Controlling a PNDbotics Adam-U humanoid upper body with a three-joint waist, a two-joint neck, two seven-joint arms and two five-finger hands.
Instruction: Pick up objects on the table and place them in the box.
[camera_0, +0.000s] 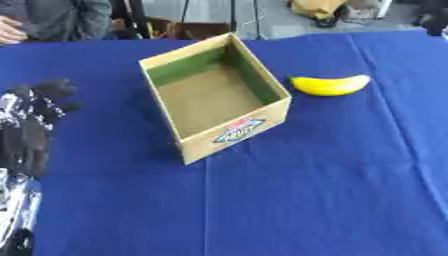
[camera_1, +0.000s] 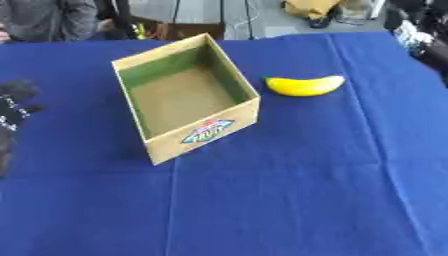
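While the banana (camera_0: 330, 85) lies on the blue desk (camera_0: 306, 190) just right of the empty box (camera_0: 234, 131), the left robot hand (camera_0: 35, 117), holding nothing with fingers relaxed, waits far left, so the right arm seems better placed to reach.

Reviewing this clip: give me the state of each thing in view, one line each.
box: open-topped, upright on the blue cloth, nothing visible inside.
banana: lying on the cloth to the right of the box, apart from it, untouched.
left hand: at the left edge, holding nothing; it is open.
right hand: only dark parts at the upper right edge of the right eye view; no hand can be made out.
tablecloth: spread out, creased.
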